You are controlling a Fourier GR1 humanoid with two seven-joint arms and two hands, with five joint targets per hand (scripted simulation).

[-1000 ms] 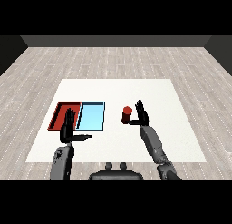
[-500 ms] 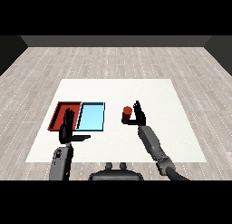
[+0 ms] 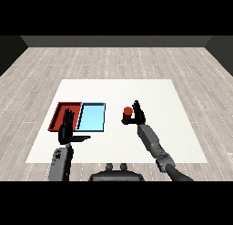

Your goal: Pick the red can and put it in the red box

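Right hand (image 3: 138,114) closer, fingers straight beside red can (image 3: 128,112) | red tray (image 3: 60,114), light blue tray (image 3: 91,118) hold nothing

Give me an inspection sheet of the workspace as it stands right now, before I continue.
Surface: white table, bare apart from the items listed.
Job's things: red can upright on the table, right of both trays; red tray at left, nothing seen inside.
Clutter: light blue tray beside the red tray, on its right; nothing seen inside.
Hands: right hand against the can's right side, fingers raised, not curled round it; left hand open, over the red tray's near edge in the view.
Cables: nothing seen.
Surroundings: wood plank floor, dark walls.
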